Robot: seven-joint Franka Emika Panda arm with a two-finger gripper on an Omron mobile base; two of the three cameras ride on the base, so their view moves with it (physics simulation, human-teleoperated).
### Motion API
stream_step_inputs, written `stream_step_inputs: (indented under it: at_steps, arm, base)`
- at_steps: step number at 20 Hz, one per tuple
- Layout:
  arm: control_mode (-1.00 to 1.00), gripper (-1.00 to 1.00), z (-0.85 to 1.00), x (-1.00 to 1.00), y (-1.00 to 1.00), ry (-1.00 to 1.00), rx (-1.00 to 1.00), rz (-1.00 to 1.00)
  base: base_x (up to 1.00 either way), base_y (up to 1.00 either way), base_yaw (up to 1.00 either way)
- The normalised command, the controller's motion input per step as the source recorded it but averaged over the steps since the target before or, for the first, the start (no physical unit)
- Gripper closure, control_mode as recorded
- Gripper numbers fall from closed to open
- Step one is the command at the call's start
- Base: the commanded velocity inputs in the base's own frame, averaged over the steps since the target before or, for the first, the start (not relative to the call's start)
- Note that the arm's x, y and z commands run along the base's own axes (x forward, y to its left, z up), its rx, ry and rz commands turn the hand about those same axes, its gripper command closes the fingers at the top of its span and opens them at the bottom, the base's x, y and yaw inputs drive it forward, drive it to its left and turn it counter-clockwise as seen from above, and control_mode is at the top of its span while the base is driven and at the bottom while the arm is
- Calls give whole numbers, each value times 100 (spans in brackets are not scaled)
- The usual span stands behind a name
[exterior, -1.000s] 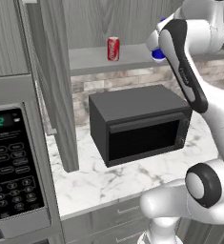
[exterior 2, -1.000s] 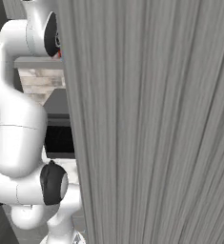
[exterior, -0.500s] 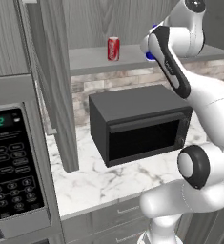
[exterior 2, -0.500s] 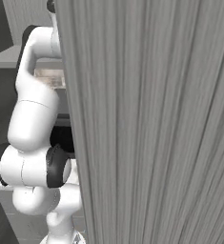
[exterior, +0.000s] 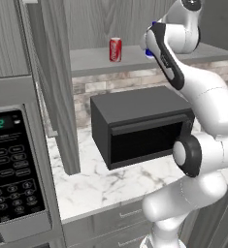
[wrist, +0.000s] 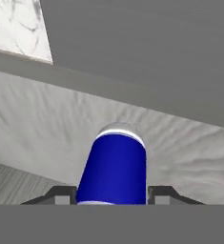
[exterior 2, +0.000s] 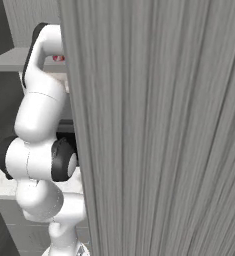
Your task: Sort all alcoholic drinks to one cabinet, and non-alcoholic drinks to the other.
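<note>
A red soda can point(exterior: 115, 49) stands on the grey cabinet shelf point(exterior: 89, 60); a sliver of the can point(exterior 2: 59, 58) shows past the arm in the right base view. To its right, the white plastic bottle point(exterior: 147, 50) peeks out blue from behind my forearm, at shelf height. In the hand view the bottle point(wrist: 114, 167), with its blue label and white shoulder, fills the space between my fingertips point(wrist: 61, 193). My gripper point(wrist: 112, 196) is shut on the bottle, the tips tight against both its sides. Whether its base rests on the shelf is hidden.
A black microwave point(exterior: 139, 121) with a closed front sits on the marble counter point(exterior: 96, 186) below the shelf. An open cabinet door point(exterior: 57, 87) hangs left of the shelf, and another grey door point(exterior 2: 159, 125) blocks the right side. An oven control panel point(exterior: 13, 169) is at the lower left.
My arm has swung left along the shelf, bringing the bottle closer to the red can. The can and microwave have not moved.
</note>
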Motion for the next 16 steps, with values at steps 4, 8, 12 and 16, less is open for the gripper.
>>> stream_step_inputs:
  at_steps: [4, 8, 12, 16]
  arm:
    - [-100, -100, -1, 16, 0, 0, 0, 0]
    - [-100, -100, 0, -5, -4, 0, 0, 0]
    - [-100, -100, -1, -69, 0, 0, 0, 0]
    - [-100, -100, -17, -100, 1, 0, 0, -5]
  base:
    - [0, 0, 0]
    - [0, 0, 0]
    - [0, 0, 0]
    - [0, 0, 0]
